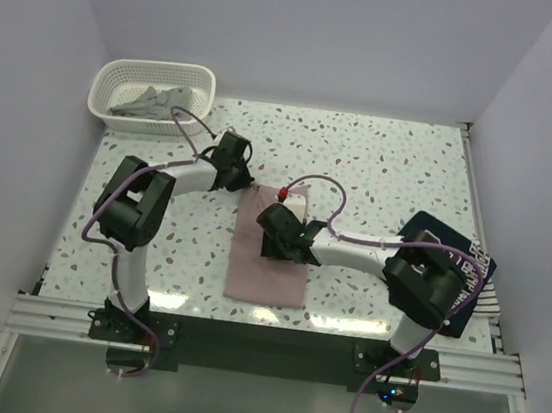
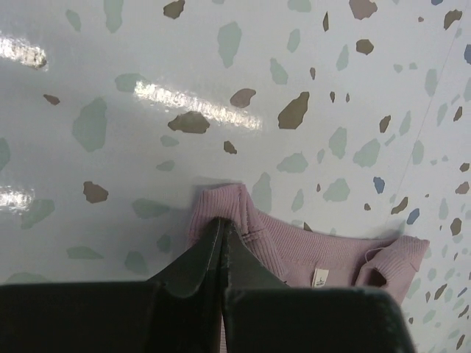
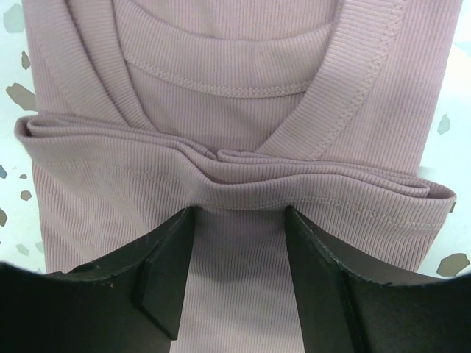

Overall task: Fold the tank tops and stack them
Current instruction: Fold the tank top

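Note:
The dusty pink tank top (image 1: 268, 258) lies in the middle of the table, narrowed into a long strip. My left gripper (image 1: 242, 178) is at its far left corner, shut on a shoulder strap (image 2: 221, 202); the pink cloth (image 2: 324, 254) spreads to the right of the jaws. My right gripper (image 1: 279, 233) is open over the middle of the pink top (image 3: 235, 81), with a bunched fold (image 3: 228, 173) just ahead of its fingertips (image 3: 168, 243). The navy tank top (image 1: 449, 273) lies at the right edge under the right arm. The grey tank top (image 1: 151, 104) lies in the basket.
The white lattice basket (image 1: 121, 75) stands at the far left corner. Purple cables loop over both arms. White walls close in on the left, back and right. The speckled tabletop (image 2: 221, 88) stretches beyond the pink top.

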